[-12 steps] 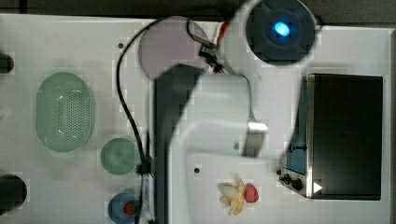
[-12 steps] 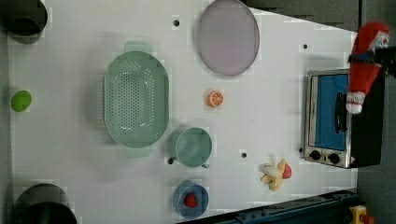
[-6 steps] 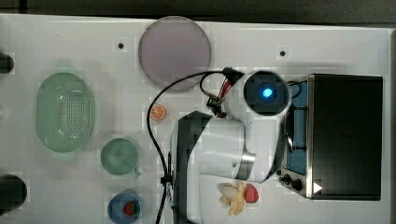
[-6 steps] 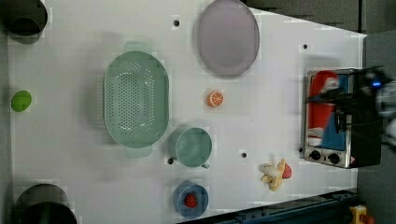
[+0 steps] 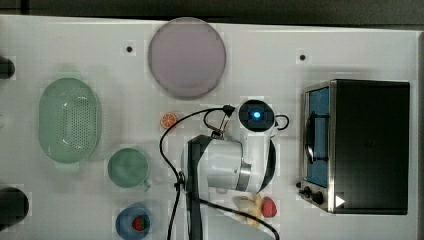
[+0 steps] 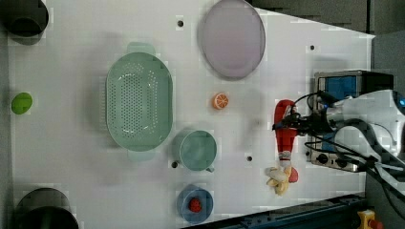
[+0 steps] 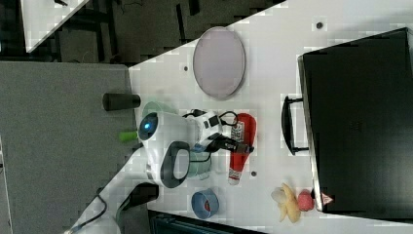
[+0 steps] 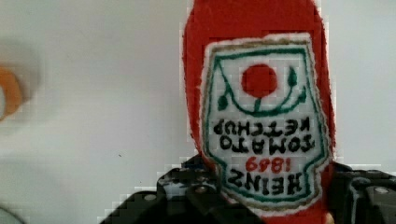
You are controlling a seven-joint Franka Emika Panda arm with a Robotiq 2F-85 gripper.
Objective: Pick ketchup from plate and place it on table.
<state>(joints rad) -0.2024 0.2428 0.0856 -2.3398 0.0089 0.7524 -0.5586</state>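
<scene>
Ketchup bottle [image 6: 285,132]: a slim red plush bottle with a white "Tomato Ketchup" label, held between the gripper's fingers. It is off the plate.
Gripper [image 6: 292,125]: black fingers clamped on the bottle's sides around mid-body; in the wrist view the fingers [image 8: 196,193] flank the label's lower edge.
Long axis: in the left view the bottle runs top to bottom, whitish cap end pointing down toward a banana toy [image 6: 277,175].
Position: the bottle is over bare table [image 6: 76,176], between the orange slice [image 6: 220,100] and the toaster oven [image 6: 351,86]. It is held clear of the tabletop.
Plate [image 6: 232,38]: pale lilac disc, nothing on it, well apart toward the left view's top.
Likely next need: lower, then let go.
</scene>
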